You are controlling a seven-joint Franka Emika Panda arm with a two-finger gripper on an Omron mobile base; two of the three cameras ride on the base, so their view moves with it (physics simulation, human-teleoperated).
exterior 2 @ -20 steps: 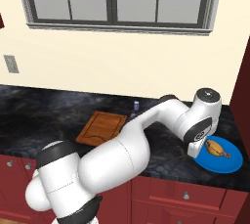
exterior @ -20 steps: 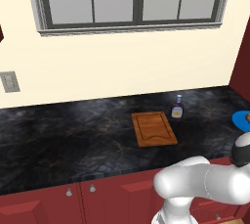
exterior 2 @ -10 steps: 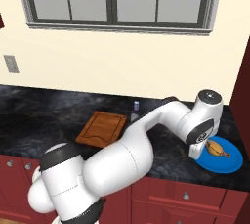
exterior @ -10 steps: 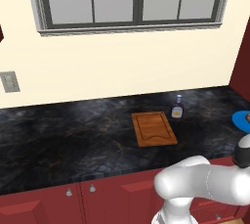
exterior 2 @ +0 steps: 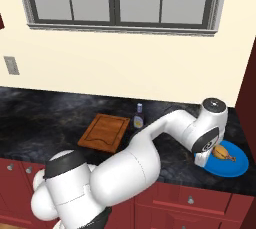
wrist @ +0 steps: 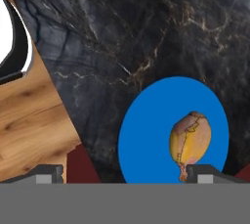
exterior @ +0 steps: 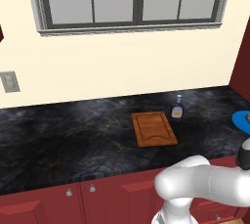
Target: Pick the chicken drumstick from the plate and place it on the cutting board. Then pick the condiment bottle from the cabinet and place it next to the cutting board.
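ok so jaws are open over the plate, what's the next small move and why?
Probably shift sideways to centre on the chicken drumstick, then descend. In the hand view it lies on the blue plate close to one fingertip, not midway in the gripper. The jaws stand wide open with nothing held, and the cutting board is bare.

Blue, gold and black marble

A golden-tan roasted chicken drumstick (wrist: 190, 142) lies at four o'clock on the round bright blue plate (wrist: 146, 140); the desk (exterior: 73, 140) is black stone veined grey-gold; the rectangular wooden cutting board (exterior: 153, 129) is orange-brown.
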